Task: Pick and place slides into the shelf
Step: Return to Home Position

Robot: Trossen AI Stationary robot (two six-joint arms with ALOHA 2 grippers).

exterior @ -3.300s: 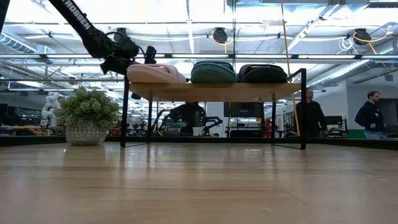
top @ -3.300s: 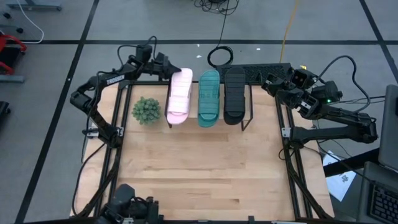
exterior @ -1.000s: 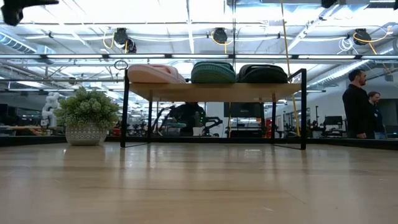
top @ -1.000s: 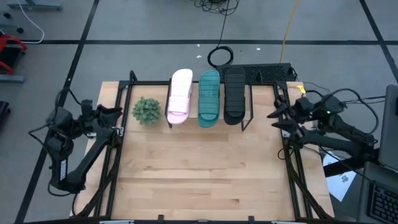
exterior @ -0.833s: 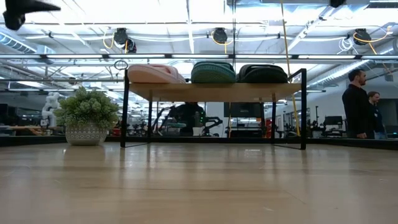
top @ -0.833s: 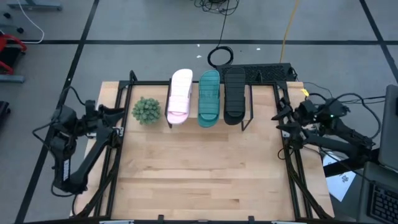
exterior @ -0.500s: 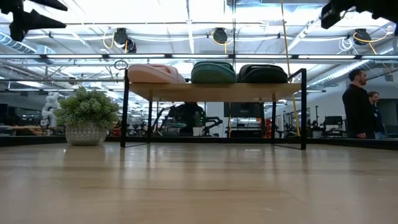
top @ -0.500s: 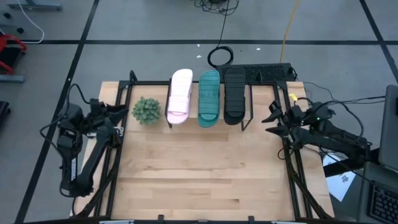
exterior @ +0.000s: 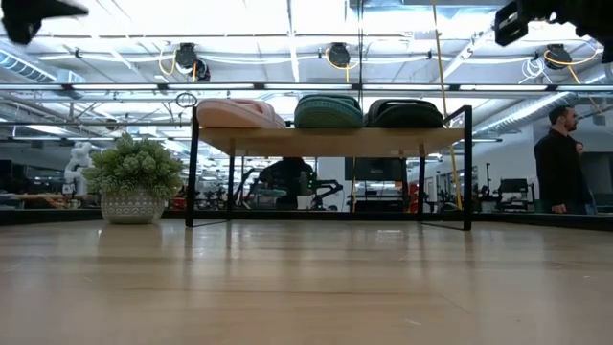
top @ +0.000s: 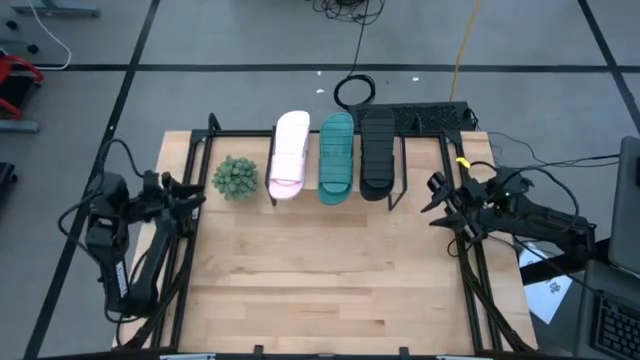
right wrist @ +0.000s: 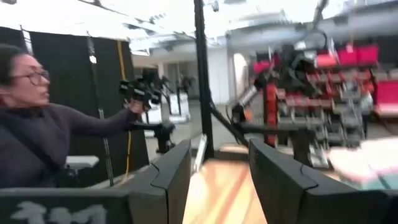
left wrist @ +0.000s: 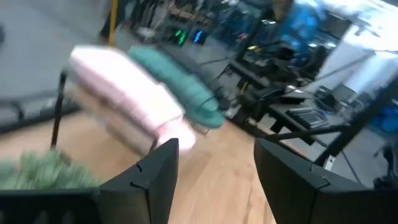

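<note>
Three slides lie side by side on the shelf's plank top [top: 350, 195] at the table's far edge: the pale pink one [top: 289, 155] on the left, the teal one [top: 336, 157] in the middle, the black one [top: 377, 152] on the right. They also show in the low view [exterior: 326, 112] on the shelf [exterior: 330, 141]. My left gripper [top: 190, 190] is open and empty at the table's left edge, beside the plant. My right gripper [top: 435, 198] is open and empty at the table's right edge, right of the shelf.
A small potted plant [top: 235, 177] stands on the table left of the shelf. Black frame rails [top: 470, 270] run along the table's left and right sides. A black power strip [top: 430, 115] and cables lie on the floor behind the shelf. People stand in the room beyond [exterior: 558, 158].
My left gripper has moved back from the shelf's left end to the table's left edge. My right gripper has moved lower, slightly away from the shelf. The slides have stayed in place on the shelf.
</note>
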